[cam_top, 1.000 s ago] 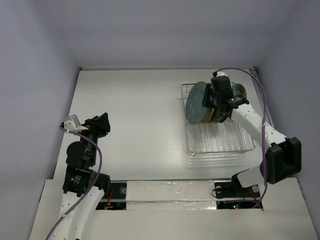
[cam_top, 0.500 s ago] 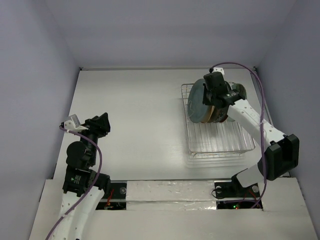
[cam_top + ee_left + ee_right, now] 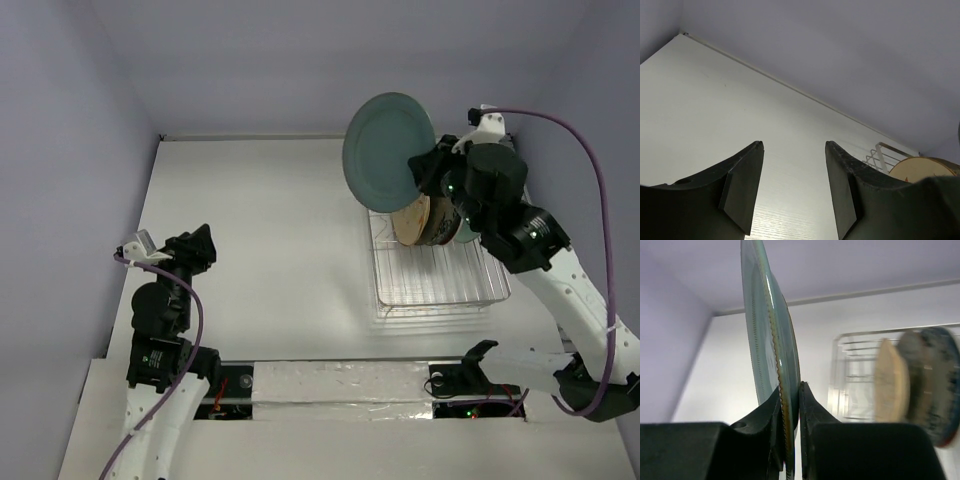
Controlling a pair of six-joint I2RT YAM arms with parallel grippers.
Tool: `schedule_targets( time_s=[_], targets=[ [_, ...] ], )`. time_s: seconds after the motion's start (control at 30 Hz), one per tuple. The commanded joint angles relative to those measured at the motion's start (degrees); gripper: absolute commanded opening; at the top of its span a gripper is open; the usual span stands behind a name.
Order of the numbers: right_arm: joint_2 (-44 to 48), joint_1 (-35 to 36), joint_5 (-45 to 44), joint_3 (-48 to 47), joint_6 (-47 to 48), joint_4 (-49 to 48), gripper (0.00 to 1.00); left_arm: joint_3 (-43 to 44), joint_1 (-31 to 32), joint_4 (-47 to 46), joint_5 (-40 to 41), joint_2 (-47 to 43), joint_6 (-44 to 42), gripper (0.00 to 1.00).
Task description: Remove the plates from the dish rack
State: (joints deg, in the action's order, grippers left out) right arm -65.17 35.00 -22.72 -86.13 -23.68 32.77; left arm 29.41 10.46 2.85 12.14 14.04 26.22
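My right gripper (image 3: pixel 425 168) is shut on the rim of the plain teal plate (image 3: pixel 388 152) and holds it upright, high above the far left end of the silver wire dish rack (image 3: pixel 440 290). In the right wrist view the teal plate (image 3: pixel 771 340) stands edge-on between my fingers (image 3: pixel 789 405). Several plates (image 3: pixel 430 222) still stand on edge in the rack; they show blurred in the right wrist view (image 3: pixel 915 382). My left gripper (image 3: pixel 792 150) is open and empty, low at the near left (image 3: pixel 190 250).
The rack's near half (image 3: pixel 430 280) holds no plates. White table (image 3: pixel 270 230) spreads left of the rack. Purple walls close the back and both sides. A purple cable (image 3: pixel 590 170) arcs over the right arm.
My right gripper has lifted the teal plate up out of the rack and away from the other plates. The left arm has stayed put.
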Motion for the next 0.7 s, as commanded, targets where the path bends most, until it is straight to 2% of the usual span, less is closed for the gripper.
schedule_targets(
  time_s=[0.0,0.1,0.27,0.47,0.67],
  targets=[
    [-4.33,5.22,5.39,2.00,-7.16,-14.91,0.00,1.18,-0.97,-2.41,-0.28,0.11,-0.03,0.49],
    [-11.52,10.15,7.51,2.37,-11.90,-22.56,0.00,1.27,-0.97,-2.41,-0.28,0.46,-0.03,0.49],
    [-25.07,13.94,10.50,-4.83,-19.99,-31.35,0.00,1.35,-0.97,-2.41,-0.28,0.20,-0.20,0.49],
    [-41.15,15.36,14.28,-15.01,-26.41,-34.18,0.00,1.44,-0.97,-2.41,-0.28,0.02,-0.29,0.50],
    [-48.73,15.88,13.93,-14.34,-30.45,-35.14,0.00,1.35,-0.97,-2.41,-0.28,-0.24,-0.38,0.50]
  ],
)
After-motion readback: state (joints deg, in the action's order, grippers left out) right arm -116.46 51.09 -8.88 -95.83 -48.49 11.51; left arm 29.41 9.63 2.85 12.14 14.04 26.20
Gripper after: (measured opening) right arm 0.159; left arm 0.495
